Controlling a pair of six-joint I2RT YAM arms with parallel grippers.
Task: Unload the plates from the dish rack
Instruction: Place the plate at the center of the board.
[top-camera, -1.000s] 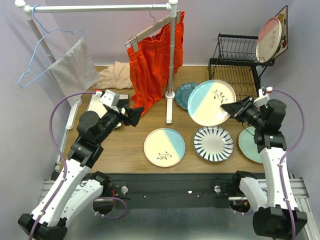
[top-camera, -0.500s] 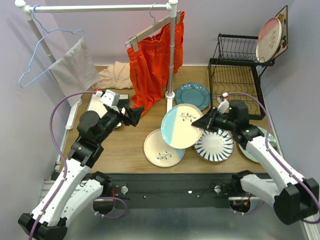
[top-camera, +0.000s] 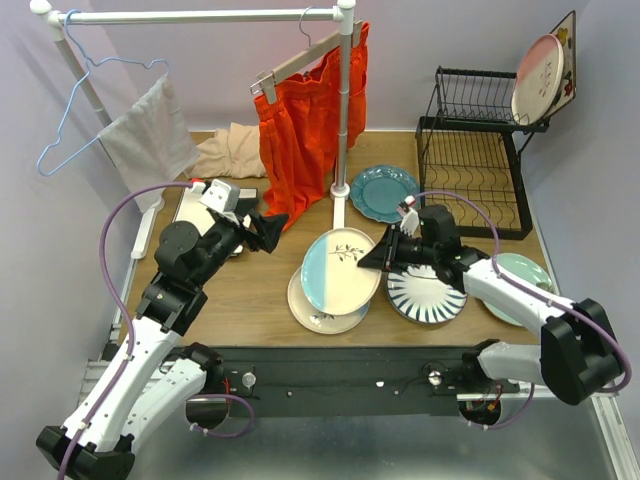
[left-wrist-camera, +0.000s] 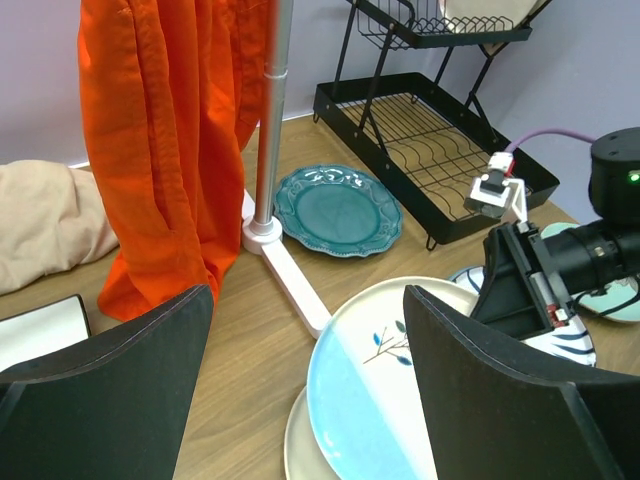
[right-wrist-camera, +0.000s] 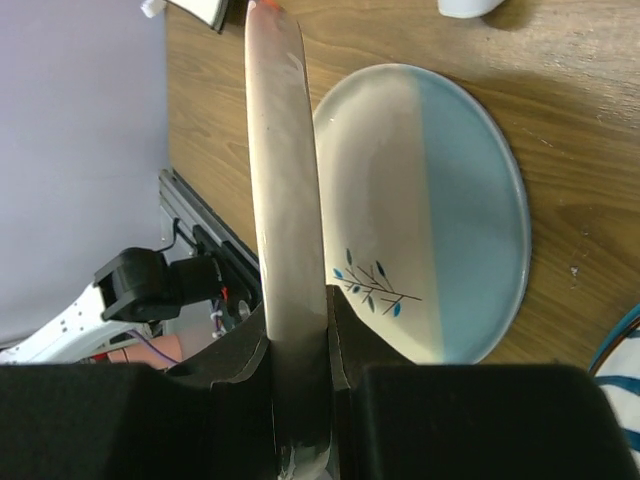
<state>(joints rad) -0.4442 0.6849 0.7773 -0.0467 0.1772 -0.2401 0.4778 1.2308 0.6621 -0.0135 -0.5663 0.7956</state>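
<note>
My right gripper (top-camera: 378, 258) is shut on the rim of a cream and light-blue plate (top-camera: 340, 272). The plate tilts low over a matching plate (top-camera: 306, 312) that lies on the table. In the right wrist view the held plate (right-wrist-camera: 285, 190) stands edge-on between the fingers of the right gripper (right-wrist-camera: 298, 335), with the lying plate (right-wrist-camera: 430, 210) beyond. My left gripper (top-camera: 270, 228) hangs open and empty to the left, and its camera looks down on the held plate (left-wrist-camera: 390, 380). The black dish rack (top-camera: 478, 160) carries a pink and cream plate (top-camera: 537, 78) on its upper shelf, in front of a square one (top-camera: 570, 55).
A teal plate (top-camera: 384, 192), a blue-striped plate (top-camera: 430, 295) and a pale mint plate (top-camera: 528, 275) lie on the table. The white clothes rail's post (top-camera: 340, 200) stands mid-table with an orange garment (top-camera: 305, 125). A beige cloth (top-camera: 225, 155) and a flat white tray (top-camera: 195, 208) are at the left.
My right arm has carried the cream and light-blue plate from beside the rack leftward and down over the matching plate. The left arm has stayed still.
</note>
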